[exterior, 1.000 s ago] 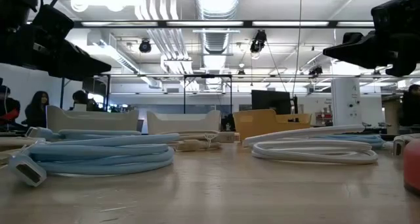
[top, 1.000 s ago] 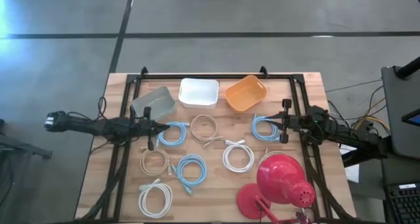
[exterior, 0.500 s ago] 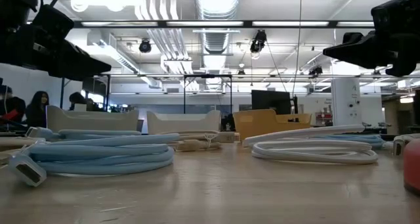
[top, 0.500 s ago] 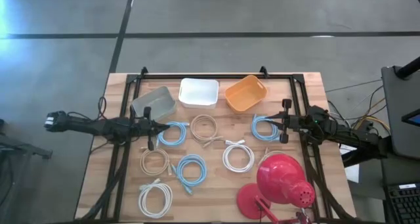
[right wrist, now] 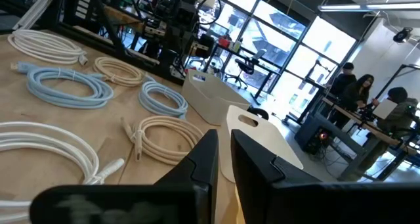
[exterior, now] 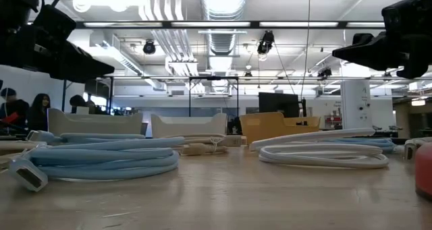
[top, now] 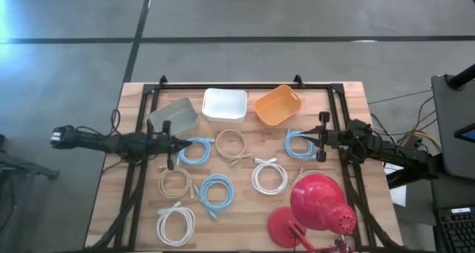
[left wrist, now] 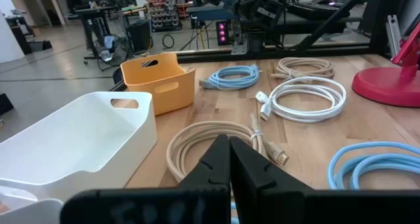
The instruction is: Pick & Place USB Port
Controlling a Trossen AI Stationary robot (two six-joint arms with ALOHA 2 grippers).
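Note:
Several coiled cables lie flat on the wooden table (top: 338, 97): blue coils (top: 197, 150) (top: 300, 145) (top: 216, 191), beige coils (top: 231, 145) (top: 175, 182), white coils (top: 269, 176) (top: 175, 222). My left gripper (top: 180, 143) hangs shut above the table, just left of a blue coil. My right gripper (top: 306, 139) hovers at the right-hand blue coil's right edge, its fingers close together with a narrow slit between them. The left wrist view looks past the shut left gripper (left wrist: 230, 159) at a beige coil (left wrist: 210, 142). In the low view both grippers (exterior: 61, 51) (exterior: 378, 46) are raised well above the cables.
Three bins stand along the far edge: grey (top: 175, 116), white (top: 225, 104), orange (top: 277, 105). A red desk lamp (top: 315, 208) fills the near right corner. A black frame rail (top: 237, 84) borders the table. People sit in the room beyond.

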